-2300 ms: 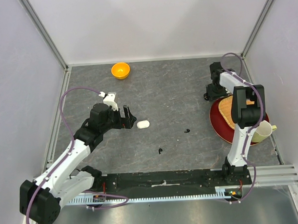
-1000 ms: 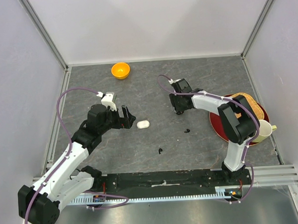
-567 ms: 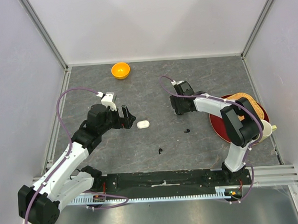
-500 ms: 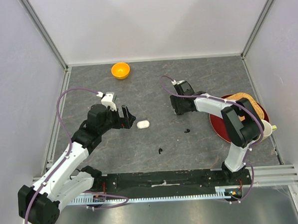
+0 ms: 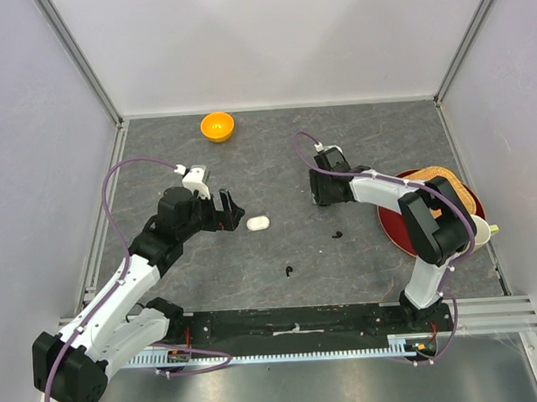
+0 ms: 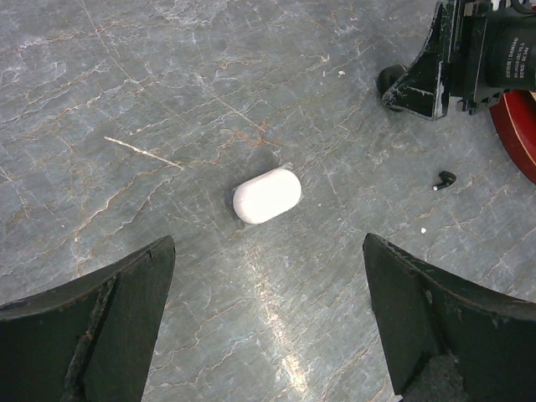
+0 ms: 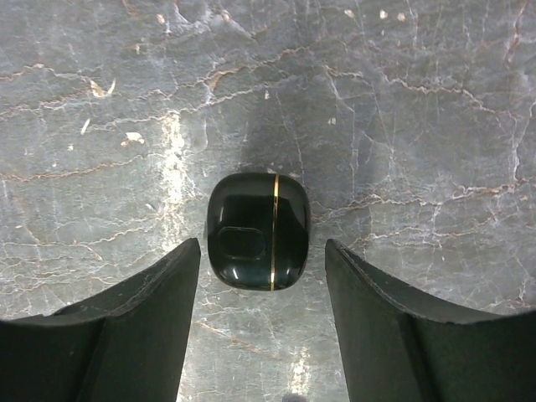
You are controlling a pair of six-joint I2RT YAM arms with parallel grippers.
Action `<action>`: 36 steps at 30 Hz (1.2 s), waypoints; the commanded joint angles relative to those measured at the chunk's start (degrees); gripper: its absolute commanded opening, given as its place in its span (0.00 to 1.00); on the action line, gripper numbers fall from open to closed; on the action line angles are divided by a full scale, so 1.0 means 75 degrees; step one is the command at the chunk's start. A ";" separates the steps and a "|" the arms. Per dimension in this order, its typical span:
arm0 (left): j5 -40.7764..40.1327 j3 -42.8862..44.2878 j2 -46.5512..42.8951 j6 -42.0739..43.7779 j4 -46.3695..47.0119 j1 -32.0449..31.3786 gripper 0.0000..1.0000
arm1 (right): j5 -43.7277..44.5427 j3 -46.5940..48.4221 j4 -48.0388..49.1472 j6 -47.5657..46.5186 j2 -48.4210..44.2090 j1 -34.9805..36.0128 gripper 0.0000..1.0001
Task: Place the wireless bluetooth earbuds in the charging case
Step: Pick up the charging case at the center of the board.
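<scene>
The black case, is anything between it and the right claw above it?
Nothing visible is in the way. In the right wrist view the black case lies on the table between the right claw's open fingers, with a gap on each side.

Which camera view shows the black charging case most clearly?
The right wrist view: the charging case lies whole on the table, its gold line visible, between the fingers of the open right claw, touching neither. The top view hides it under that claw. The left wrist view shows it barely, if at all.
</scene>
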 commanded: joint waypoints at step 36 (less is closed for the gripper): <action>-0.0153 0.0127 0.0032 -0.0162 0.0071 0.0050 1.00 | 0.0021 -0.0209 0.0614 -0.0365 0.0180 0.0088 0.33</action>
